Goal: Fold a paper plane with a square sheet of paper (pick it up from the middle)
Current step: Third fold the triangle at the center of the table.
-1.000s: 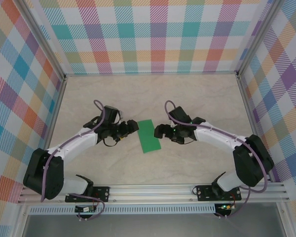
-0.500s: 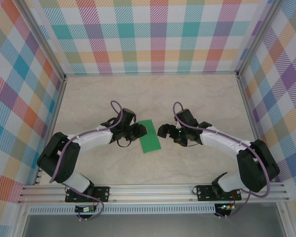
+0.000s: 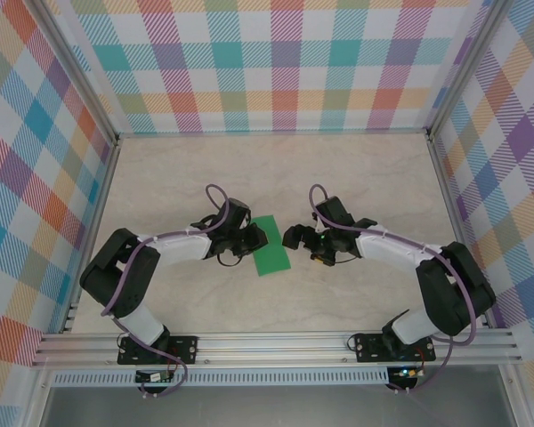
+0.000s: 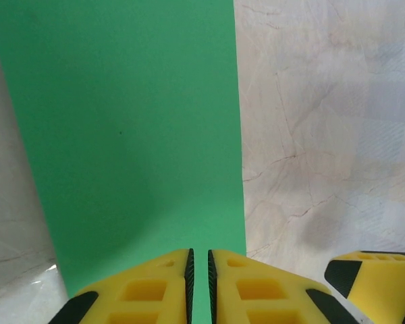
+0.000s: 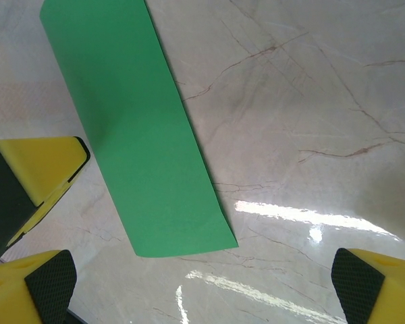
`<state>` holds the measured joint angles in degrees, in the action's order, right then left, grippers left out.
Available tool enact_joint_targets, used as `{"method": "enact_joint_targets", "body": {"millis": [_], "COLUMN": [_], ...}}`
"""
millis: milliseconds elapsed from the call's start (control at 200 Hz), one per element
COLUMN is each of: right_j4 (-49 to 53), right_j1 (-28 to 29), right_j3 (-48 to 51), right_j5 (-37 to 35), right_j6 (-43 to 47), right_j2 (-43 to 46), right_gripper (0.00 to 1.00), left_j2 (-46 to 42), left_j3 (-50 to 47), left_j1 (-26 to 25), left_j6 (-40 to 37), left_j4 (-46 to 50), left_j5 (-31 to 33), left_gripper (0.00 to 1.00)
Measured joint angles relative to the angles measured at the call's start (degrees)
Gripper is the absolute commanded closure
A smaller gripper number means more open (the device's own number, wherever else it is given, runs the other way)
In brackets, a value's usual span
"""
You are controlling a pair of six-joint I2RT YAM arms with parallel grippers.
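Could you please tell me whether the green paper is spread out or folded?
Folded, it seems: the paper lies flat on the table as a long narrow rectangle rather than a square.

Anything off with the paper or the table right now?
Only minor. The green paper is a narrow rectangle, not a square, so it looks already folded in half. It lies flat but skewed to the table edges. No tears, crumples or spills visible.
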<state>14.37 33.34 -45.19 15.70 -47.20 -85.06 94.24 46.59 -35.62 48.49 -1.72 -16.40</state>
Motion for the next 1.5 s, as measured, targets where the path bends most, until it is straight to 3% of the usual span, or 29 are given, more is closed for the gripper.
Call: {"method": "enact_joint_targets", "body": {"millis": [375, 625, 1080, 1500], "right_j4": [-2.16, -3.32, -6.6, -5.88], "right_j1": [-1.11, -1.11, -1.44, -1.09], "right_j3": [0.0, -0.04, -1.29, -3.02], "right_j5": [4.57, 7.76, 13.84, 17.4], "right_j6": [-0.17, -0.46, -1.01, 2.56], "right_j2": [-2.69, -6.91, -10.4, -12.57], "right_gripper": [0.0, 0.07, 0.4, 0.36], "left_j2": [1.29, 2.03, 2.03, 2.03], "left_j3": [-1.46, -2.05, -3.15, -3.45], "left_j1": [-0.15, -0.15, -0.24, -0.24], "left_j6": [-0.09, -0.07, -0.04, 0.15], "left_j4": [0.2, 0.22, -0.81, -1.42], "left_j5": [1.27, 2.56, 3.45, 3.5], "left_gripper": [0.9, 0.95, 0.99, 1.0]}}
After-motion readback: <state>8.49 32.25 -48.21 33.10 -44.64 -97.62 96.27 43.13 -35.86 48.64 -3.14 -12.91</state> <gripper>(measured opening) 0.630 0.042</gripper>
